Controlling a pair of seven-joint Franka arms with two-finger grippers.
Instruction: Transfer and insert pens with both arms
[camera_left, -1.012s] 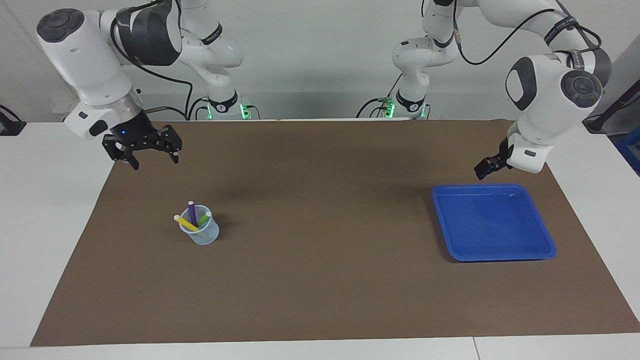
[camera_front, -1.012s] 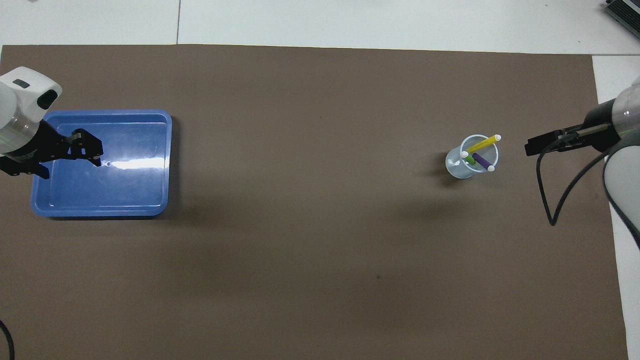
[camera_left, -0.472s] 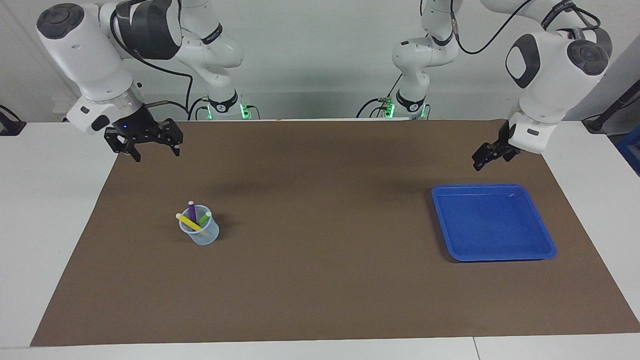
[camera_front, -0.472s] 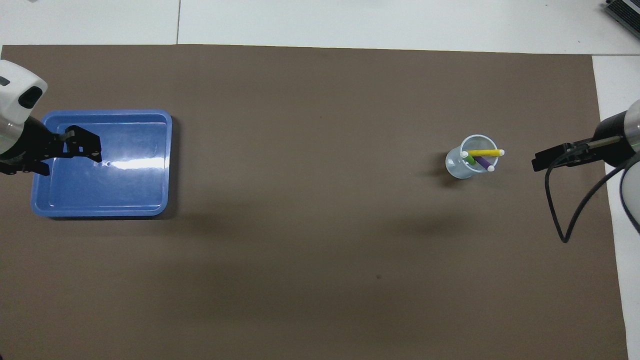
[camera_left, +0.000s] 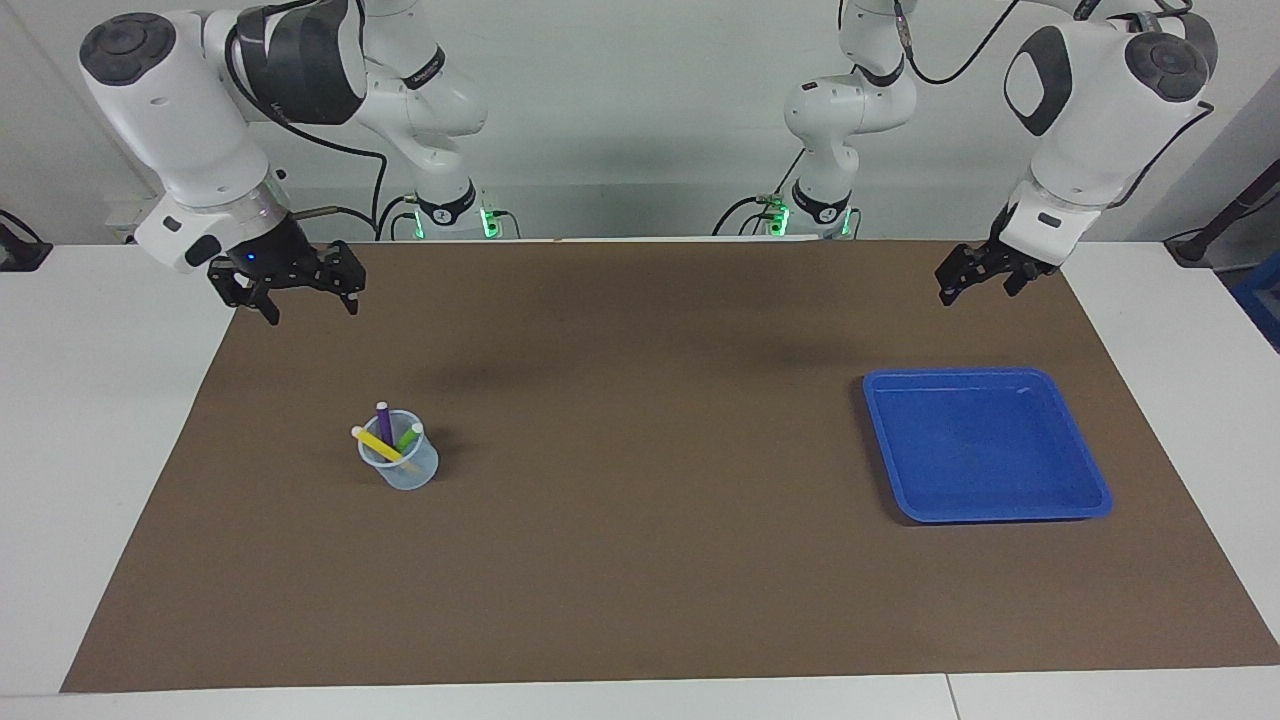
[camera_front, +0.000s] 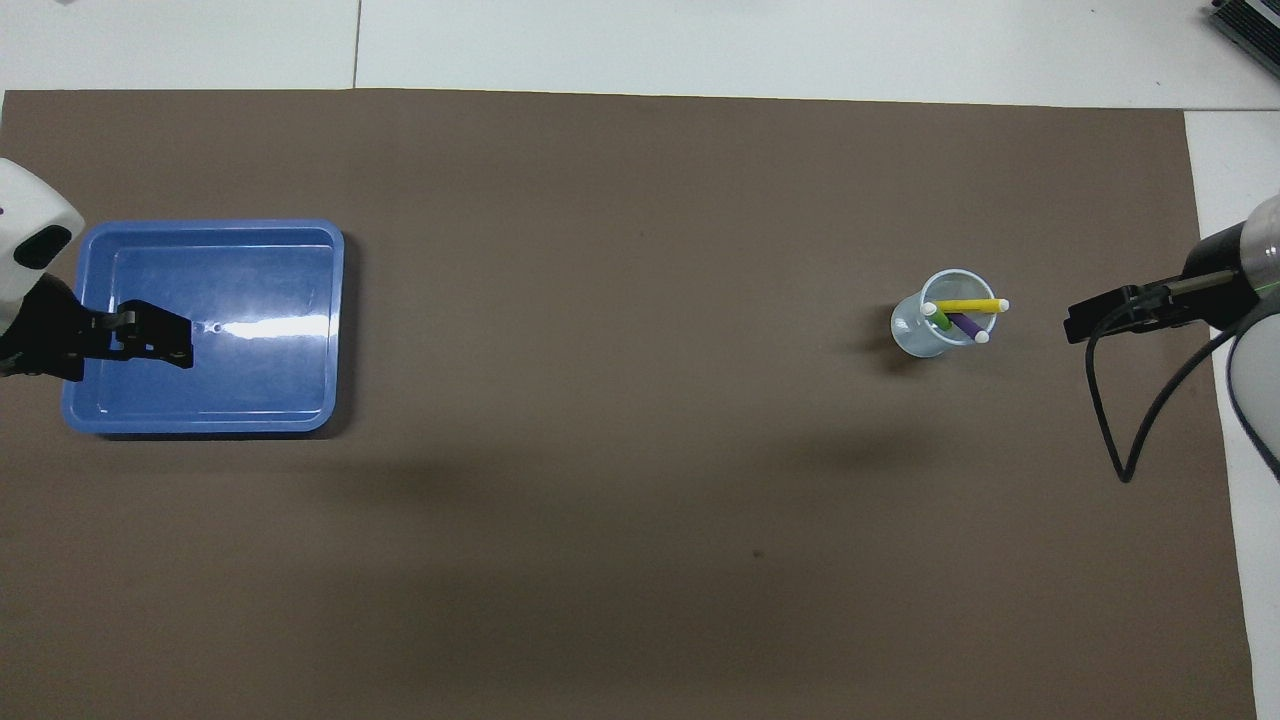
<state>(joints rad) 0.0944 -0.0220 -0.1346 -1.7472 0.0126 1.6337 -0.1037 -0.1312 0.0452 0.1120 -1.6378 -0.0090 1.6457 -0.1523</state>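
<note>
three pens stand together in a clear plastic cup (camera_left: 399, 464) on the brown mat (camera_left: 640, 560), toward the right arm's end of the table. the yellow pen (camera_left: 375, 445) leans low across the cup's mouth, its pale cap sticking out over the rim. the purple pen (camera_left: 384, 424) rises the highest of the three, and the green pen (camera_left: 407, 438) tilts against the rim on the side nearest the middle of the table. in the overhead view the same cup (camera_front: 930, 328) shows the yellow pen (camera_front: 968, 305) lying almost level over the opening, with the green pen (camera_front: 937, 317) and the purple pen (camera_front: 966, 326) under it.

a blue tray (camera_left: 1085, 470) sits flat on the mat toward the left arm's end of the table, well apart from the cup, with nothing showing inside it.

the right gripper (camera_left: 302, 301) hangs in the air over the mat's edge at the right arm's end, closer to the robots than the cup and clear of it. its two fingers stand spread wide with nothing between them.

the left gripper (camera_left: 980, 282) hangs raised over the mat just on the robots' side of the tray, touching nothing. its fingers are parted too and hold nothing. seen from above, the left gripper (camera_front: 150, 340) overlaps the tray's (camera_front: 335, 330) end nearest the table's edge, while the right gripper (camera_front: 1085, 318) shows beside the cup, pointing toward it.
</note>
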